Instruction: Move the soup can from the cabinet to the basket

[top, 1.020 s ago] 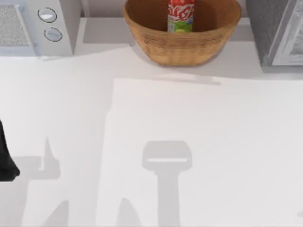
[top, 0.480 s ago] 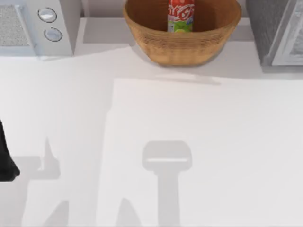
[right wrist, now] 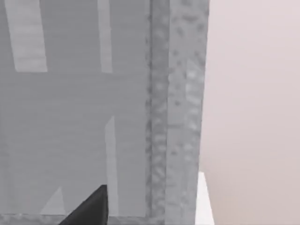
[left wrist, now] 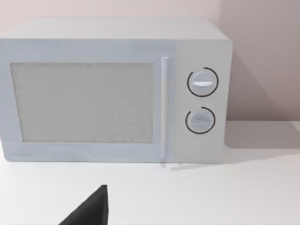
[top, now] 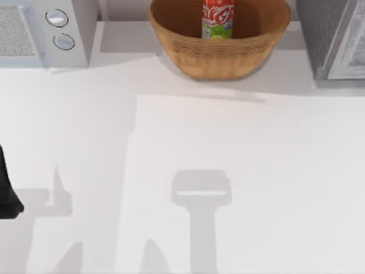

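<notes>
A pale white table [top: 239, 171] runs back to a plain wall, with three things lined along its far edge. In the middle sits the basket [top: 219, 54], and a red soda can [top: 218, 20] stands upright inside it, against the back wall of the weave, its base hidden by the near rim. The move is not complete: the soup can is not in the basket yet.

At the far right corner stands the cabinet [top: 322, 34], its pale-framed door at the picture's edge; the right wrist view looks at its speckled side [right wrist: 180, 93] from close by. At the far left is a white microwave [top: 45, 31] with two round knobs, which the left wrist view faces squarely [left wrist: 112, 93]. Neither touches the basket, and the open table in front of it leaves a free path.

The left arm [top: 7, 188] shows as a dark shape at the table's left edge, well apart from the basket and apparently parked. A dark finger tip [left wrist: 91, 211] juts into each wrist view; I cannot tell how far either gripper is open, or whether it holds anything.
</notes>
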Robot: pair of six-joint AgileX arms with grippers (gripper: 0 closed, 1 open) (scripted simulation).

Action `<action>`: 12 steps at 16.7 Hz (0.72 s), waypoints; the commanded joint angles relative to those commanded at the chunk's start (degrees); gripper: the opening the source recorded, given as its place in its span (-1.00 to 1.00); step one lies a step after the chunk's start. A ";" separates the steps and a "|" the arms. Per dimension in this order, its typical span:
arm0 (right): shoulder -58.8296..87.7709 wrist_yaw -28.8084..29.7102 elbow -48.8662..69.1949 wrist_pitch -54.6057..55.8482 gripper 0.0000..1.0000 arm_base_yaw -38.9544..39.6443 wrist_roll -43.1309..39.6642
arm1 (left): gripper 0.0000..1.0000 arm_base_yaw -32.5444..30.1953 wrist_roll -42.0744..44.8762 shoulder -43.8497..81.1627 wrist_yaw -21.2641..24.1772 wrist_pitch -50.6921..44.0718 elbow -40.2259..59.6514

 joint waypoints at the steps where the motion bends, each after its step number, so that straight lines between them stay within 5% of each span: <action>1: -0.41 -0.27 4.33 -5.10 1.00 -0.14 0.00 | 1.00 0.00 0.00 0.00 0.00 0.00 0.00; 12: -8.57 0.13 51.17 -62.22 1.00 -0.45 0.00 | 1.00 0.00 0.00 0.00 0.00 0.00 0.00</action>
